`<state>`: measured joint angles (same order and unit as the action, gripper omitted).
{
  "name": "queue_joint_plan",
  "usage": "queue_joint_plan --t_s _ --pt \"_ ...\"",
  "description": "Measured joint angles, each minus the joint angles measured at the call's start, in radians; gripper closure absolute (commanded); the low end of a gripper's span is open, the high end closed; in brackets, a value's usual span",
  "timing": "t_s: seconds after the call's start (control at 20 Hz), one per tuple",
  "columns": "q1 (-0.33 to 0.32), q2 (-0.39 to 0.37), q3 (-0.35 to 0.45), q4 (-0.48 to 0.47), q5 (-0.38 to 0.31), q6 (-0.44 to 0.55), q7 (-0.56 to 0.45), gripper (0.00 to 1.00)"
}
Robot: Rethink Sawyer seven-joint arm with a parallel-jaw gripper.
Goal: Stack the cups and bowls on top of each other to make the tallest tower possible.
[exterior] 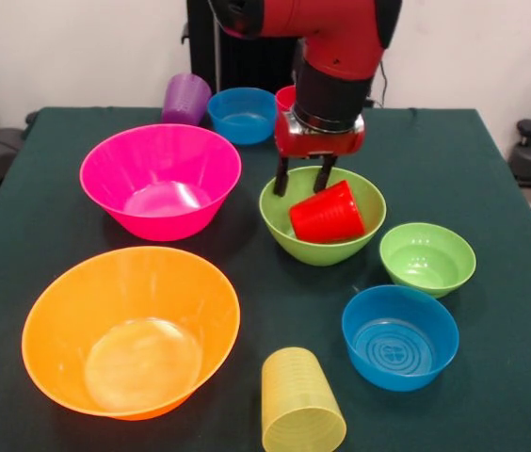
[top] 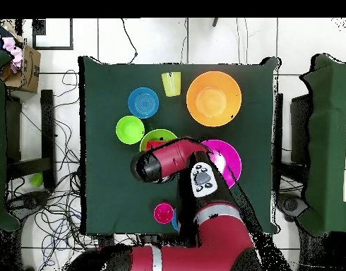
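My gripper hangs open just over the far rim of the medium lime green bowl. The bright red cup lies on its side inside that bowl, just below and right of the fingers. The hot pink bowl stands alone to the left and the large orange bowl in front of it. The ribbed yellow cup lies on its side at the near edge. In the overhead view my arm hides the gripper and most of the green bowl.
A small lime green bowl and a blue bowl stand to the right. A second blue bowl, the purple cup and the pinkish-red cup are at the far side of the dark green table.
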<state>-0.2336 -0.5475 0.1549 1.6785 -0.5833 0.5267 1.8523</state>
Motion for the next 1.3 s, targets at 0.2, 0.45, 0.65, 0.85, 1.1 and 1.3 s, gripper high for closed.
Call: queue_joint_plan --t_s 0.2,0.45,0.65,0.85,1.1,1.3 --pt "-0.019 -0.041 0.003 0.018 0.045 0.000 0.000 0.00" --pt "-0.039 -0.126 0.019 0.061 0.128 0.003 0.000 0.00" --pt "-0.040 -0.193 0.031 0.084 0.182 0.004 0.000 0.00" --pt "-0.028 -0.211 0.032 0.084 0.202 0.004 0.000 0.00" --pt "0.004 -0.206 0.029 0.078 0.209 0.004 0.000 0.00" --pt "0.033 -0.184 0.026 0.070 0.209 0.004 0.000 0.00"
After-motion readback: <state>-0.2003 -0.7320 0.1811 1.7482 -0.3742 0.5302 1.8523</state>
